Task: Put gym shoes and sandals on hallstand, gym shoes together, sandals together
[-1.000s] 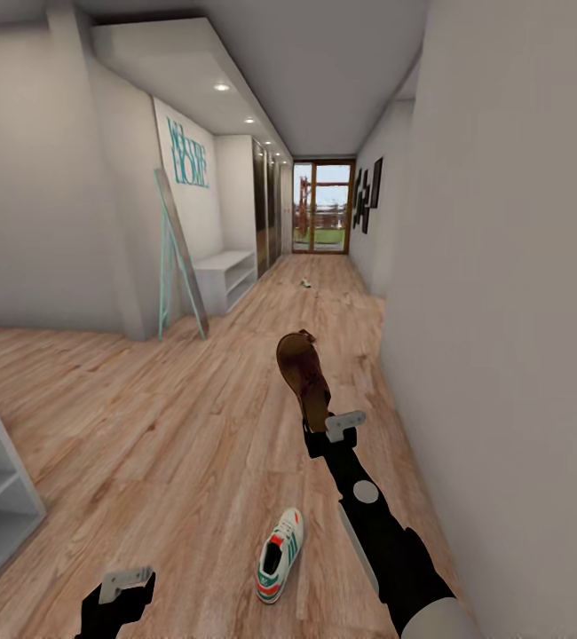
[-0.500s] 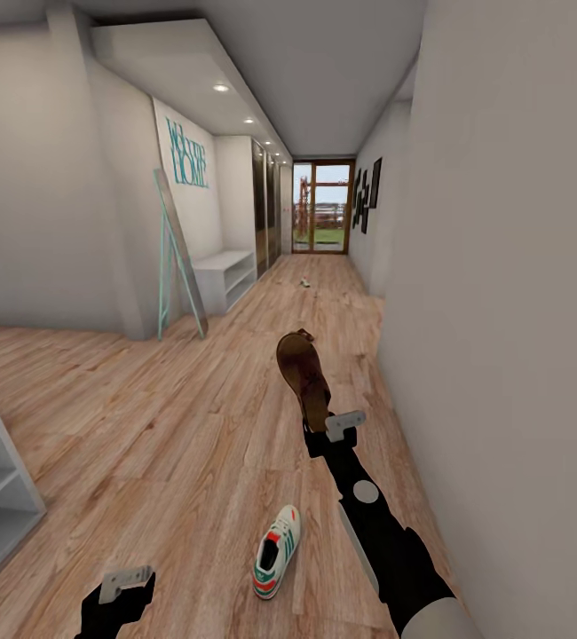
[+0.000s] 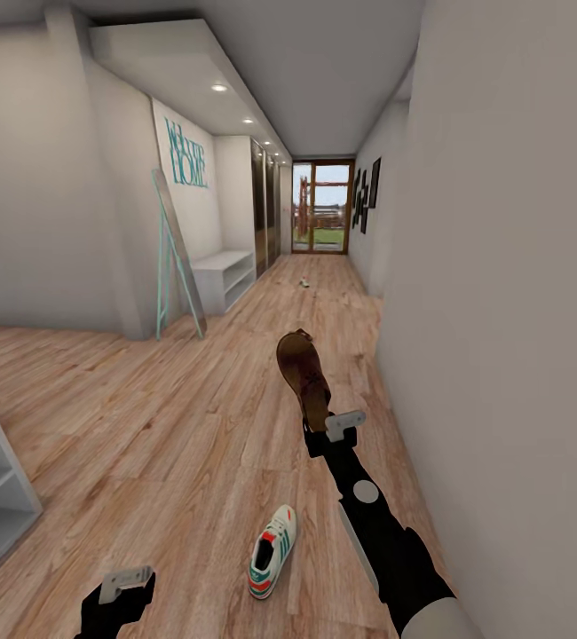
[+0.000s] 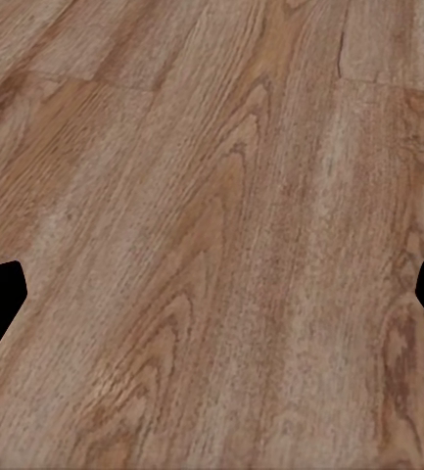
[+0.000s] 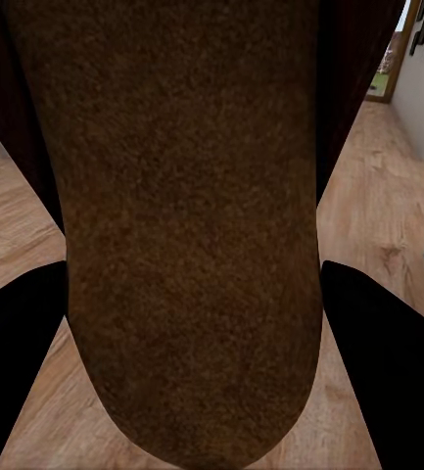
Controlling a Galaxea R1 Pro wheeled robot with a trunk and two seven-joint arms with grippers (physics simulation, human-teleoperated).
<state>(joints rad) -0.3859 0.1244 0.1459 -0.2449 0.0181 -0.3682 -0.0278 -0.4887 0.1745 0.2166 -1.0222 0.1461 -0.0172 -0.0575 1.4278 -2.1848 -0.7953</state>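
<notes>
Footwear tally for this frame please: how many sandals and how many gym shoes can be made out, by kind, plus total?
Sandals: 1, the brown sandal held in the right gripper.
Gym shoes: 1, the gym shoe on the corridor floor.
Total: 2. A small far-off item on the floor is too small to identify.

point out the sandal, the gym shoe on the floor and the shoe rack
sandal (image 3: 301, 377), head view, middle of its brown sole
gym shoe (image 3: 271, 552), head view, its white upper
shoe rack (image 3: 226, 277), head view, front of its open shelves

Corridor floor (image 3: 191, 417) was matt wood plank w/ visible grain & knots. Sandal (image 3: 304, 377) looked like rough brown leather, grainy sole. Gym shoe (image 3: 271, 552) smooth white. Hallstand (image 3: 225, 275) matt pale grey.
</notes>
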